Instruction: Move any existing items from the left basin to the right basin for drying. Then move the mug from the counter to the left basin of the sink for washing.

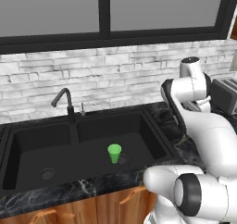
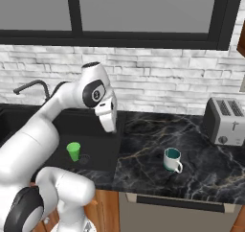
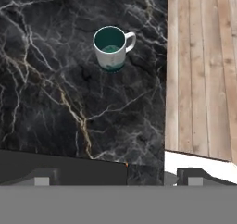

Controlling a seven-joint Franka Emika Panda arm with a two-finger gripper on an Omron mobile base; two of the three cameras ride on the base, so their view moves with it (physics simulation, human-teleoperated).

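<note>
The end effector point(image 3: 118, 179) is spread wide and holds nothing — the white mug point(image 3: 111, 47) stands on the counter point(image 3: 51, 107), and a clumsy grab near its handle might — I think — tip it.

My own arm covers the sink's point(image 2: 103, 152) left half in the right base view; the toaster point(image 1: 225, 94) is near the picture's right edge.

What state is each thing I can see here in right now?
green cup: upright in the right basin, by the drain
left basin: nothing in it
white mug: upright on the counter, untouched
gripper: open, holding nothing
toaster: on the counter, slots empty
</note>
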